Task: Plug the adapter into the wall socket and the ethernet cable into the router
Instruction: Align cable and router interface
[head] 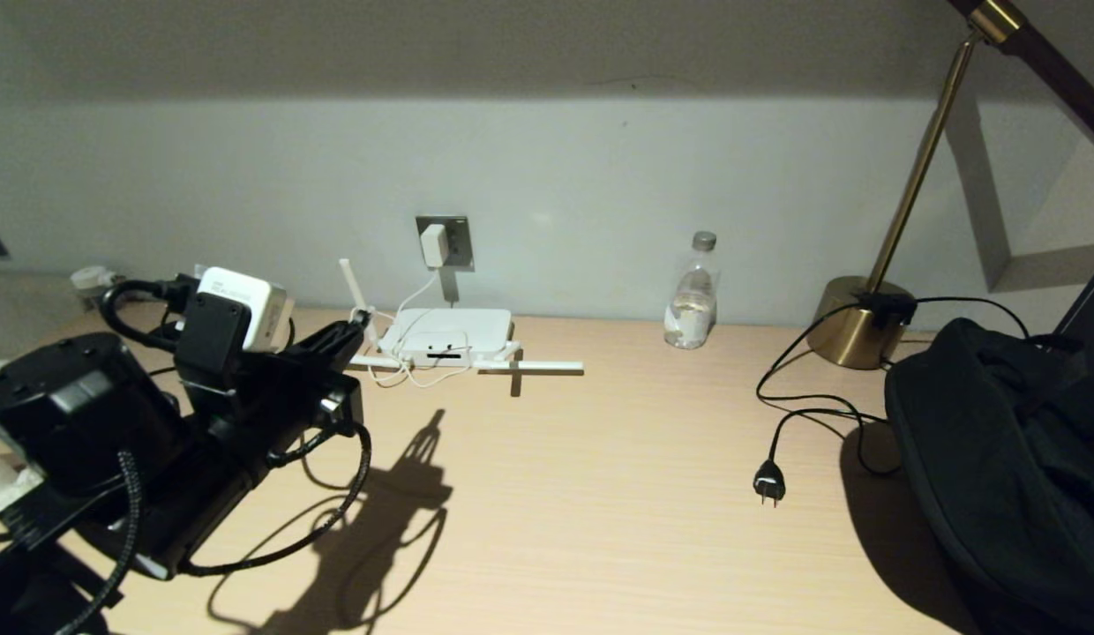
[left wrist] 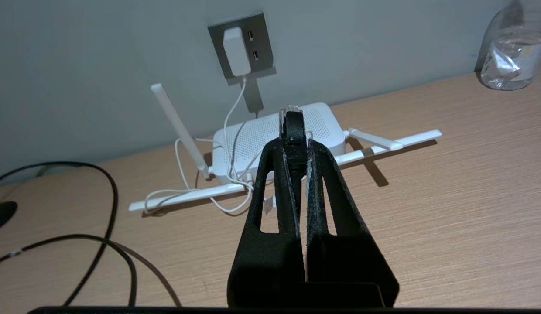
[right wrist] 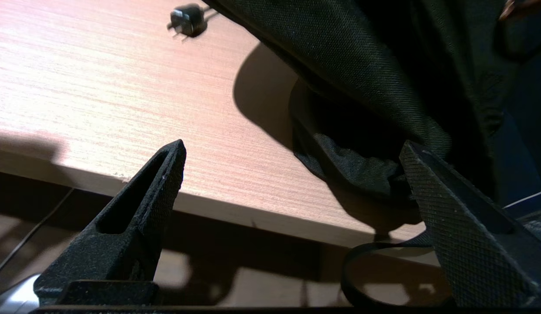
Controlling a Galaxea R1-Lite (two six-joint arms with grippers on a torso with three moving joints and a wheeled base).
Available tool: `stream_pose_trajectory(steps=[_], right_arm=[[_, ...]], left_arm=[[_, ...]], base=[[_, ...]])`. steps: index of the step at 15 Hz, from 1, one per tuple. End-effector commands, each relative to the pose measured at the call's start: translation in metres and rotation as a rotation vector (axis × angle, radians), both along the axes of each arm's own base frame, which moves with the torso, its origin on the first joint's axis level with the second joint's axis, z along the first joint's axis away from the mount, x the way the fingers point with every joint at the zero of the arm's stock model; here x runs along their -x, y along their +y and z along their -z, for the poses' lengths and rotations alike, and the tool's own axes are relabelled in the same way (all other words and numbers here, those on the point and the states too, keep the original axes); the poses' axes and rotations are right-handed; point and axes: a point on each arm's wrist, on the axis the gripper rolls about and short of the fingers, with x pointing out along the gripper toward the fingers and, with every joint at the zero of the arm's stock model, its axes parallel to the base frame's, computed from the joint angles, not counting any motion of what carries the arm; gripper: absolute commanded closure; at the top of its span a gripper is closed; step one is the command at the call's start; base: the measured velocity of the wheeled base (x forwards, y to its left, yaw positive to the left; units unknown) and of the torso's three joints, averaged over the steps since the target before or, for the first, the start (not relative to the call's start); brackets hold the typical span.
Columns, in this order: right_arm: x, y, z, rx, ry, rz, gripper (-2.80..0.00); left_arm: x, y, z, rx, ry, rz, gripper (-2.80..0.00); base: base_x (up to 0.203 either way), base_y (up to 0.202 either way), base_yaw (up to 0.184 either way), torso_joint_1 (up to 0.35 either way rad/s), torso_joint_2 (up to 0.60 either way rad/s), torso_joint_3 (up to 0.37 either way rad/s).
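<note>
The room is dim, with one warm source high near the middle throwing light across the desk [head: 600,494]. The left gripper [left wrist: 294,144] casts a long hard shadow onto the wood beyond and beside its own arm in the head view, cable loops drawn as crisp dark rings. Ahead of its fingertips the router [left wrist: 270,135] is bright, its antennas laying short sharp shadows. The wall [head: 600,159] is grey below and dark above (a shaded band). Near the right gripper [right wrist: 292,174] the black bag [right wrist: 362,65] sinks into near-black, its shadow soft-edged. The wood there carries pale glare streaks; the plug [right wrist: 187,19] is slightly smeared.
</note>
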Motion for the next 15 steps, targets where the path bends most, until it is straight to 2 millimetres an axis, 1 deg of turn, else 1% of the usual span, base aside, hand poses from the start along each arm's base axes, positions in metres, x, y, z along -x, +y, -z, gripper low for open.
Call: stream_pose_trajectory(steps=[1, 2, 3, 4, 6, 8, 11, 12, 15], right_arm=[[-0.003, 0.000, 0.000, 0.010, -0.048, 0.000, -2.80], [-0.006, 0.000, -0.004, 0.012, -0.140, 0.001, -2.80], [-0.007, 0.000, -0.007, 0.009, -0.196, 0.007, -2.80], [-0.008, 0.000, -0.007, -0.027, -0.198, 0.012, -2.80], [-0.007, 0.000, 0.001, -0.117, -0.109, 0.028, -2.80], [-0.007, -0.001, 0.001, -0.123, -0.112, 0.034, -2.80], [-0.008, -0.001, 0.000, -0.132, -0.132, 0.038, -2.80], [-0.008, -0.001, 0.000, -0.131, -0.132, 0.038, -2.80], [-0.008, -0.001, 0.000, -0.128, -0.132, 0.038, -2.80]], left_arm=[[0.000, 0.000, 0.000, -0.010, -0.004, -0.001, 0.00], [0.001, 0.000, 0.000, -0.015, -0.006, -0.002, 0.00], [0.001, 0.000, -0.001, -0.012, -0.012, -0.002, 0.00], [0.001, 0.000, -0.001, -0.013, -0.010, -0.002, 0.00], [0.001, 0.000, -0.001, -0.015, -0.010, -0.002, 0.00], [0.000, 0.000, -0.001, -0.012, -0.010, -0.002, 0.00], [0.001, -0.001, 0.009, -0.025, 0.028, 0.002, 0.00], [-0.001, -0.002, 0.012, -0.028, 0.041, 0.002, 0.00], [-0.008, -0.004, 0.014, 0.018, 0.054, 0.008, 0.00]], base=[[0.000, 0.000, 0.000, 0.002, 0.00, 0.211], [0.000, 0.000, 0.000, 0.002, 0.00, 0.203], [0.000, 0.000, 0.000, 0.002, 0.01, 0.198], [0.000, 0.000, 0.000, 0.002, 0.00, 0.191], [0.000, 0.000, 0.000, 0.001, 0.01, 0.205], [0.000, 0.000, 0.000, -0.004, 0.00, 0.203], [0.000, 0.000, 0.000, 0.001, 0.00, 0.176], [0.000, 0.000, 0.000, -0.002, 0.00, 0.085], [0.000, 0.000, 0.000, 0.003, 0.00, 0.026]])
